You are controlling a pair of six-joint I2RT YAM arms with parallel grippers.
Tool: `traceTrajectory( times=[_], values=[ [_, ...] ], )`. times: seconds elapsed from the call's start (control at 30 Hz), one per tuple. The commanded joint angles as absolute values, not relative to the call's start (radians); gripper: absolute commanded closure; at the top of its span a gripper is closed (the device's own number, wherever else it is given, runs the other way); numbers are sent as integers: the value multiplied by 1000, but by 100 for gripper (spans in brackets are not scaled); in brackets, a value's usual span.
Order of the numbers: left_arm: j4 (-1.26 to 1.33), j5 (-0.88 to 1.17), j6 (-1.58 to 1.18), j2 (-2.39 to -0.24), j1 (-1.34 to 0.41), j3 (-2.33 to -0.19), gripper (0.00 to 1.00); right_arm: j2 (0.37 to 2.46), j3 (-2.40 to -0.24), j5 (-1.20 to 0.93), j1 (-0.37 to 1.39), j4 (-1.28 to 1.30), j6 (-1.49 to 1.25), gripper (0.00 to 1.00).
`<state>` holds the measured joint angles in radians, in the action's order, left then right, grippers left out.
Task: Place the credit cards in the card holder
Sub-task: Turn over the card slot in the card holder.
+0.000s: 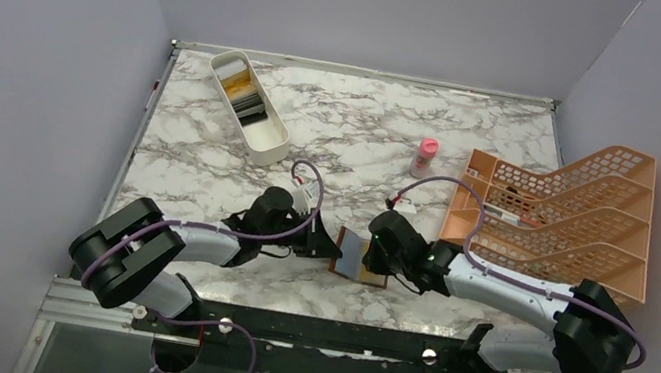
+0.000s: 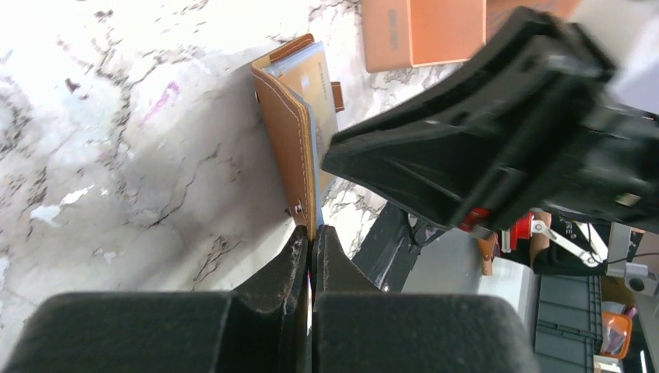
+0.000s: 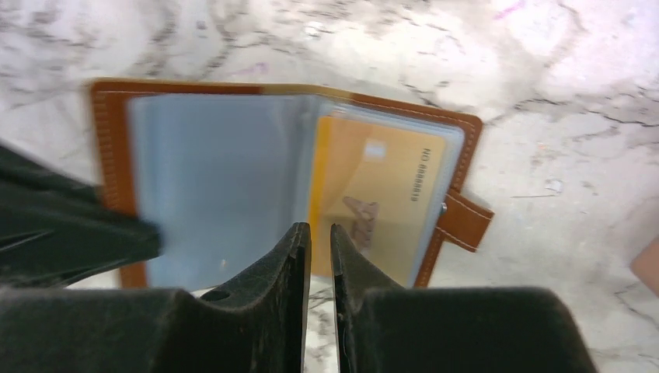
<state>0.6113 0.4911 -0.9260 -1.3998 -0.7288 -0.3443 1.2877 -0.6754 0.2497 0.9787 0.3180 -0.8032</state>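
Brown leather-like folding card holder (image 1: 361,257) lies open on the white marble table (image 1: 366,132), between both arms near the front edge. The left gripper (image 2: 312,242) is clamped tight on its brown cover edge. The right gripper (image 3: 320,233) has its jaws a sliver apart with nothing visible between them, beside a sleeved yellow-gold credit card (image 3: 379,198).

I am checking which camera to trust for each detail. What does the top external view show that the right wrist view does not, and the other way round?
Only the top external view: the white tray at the far left with yellow and dark cards in it, the pink bottle and the orange rack.
Only the right wrist view: the closing strap of the card holder.
Both: the open card holder, the gold card in it and the marble table.
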Motion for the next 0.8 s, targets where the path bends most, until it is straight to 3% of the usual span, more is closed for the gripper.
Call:
traceTrajectory(
  times=[0.0,0.47,0.77],
  values=[
    [648,546,-875,-1369,-733,-402,100,1319,-624,283,953,287,-783,79],
    [588,575,-830,-1351,-734,-492,100,1344,-566,145,948,91,-770,79],
    [60,371,-584,-1287,-733,-675,100,1243,-626,189,948,227,-753,74]
  ],
)
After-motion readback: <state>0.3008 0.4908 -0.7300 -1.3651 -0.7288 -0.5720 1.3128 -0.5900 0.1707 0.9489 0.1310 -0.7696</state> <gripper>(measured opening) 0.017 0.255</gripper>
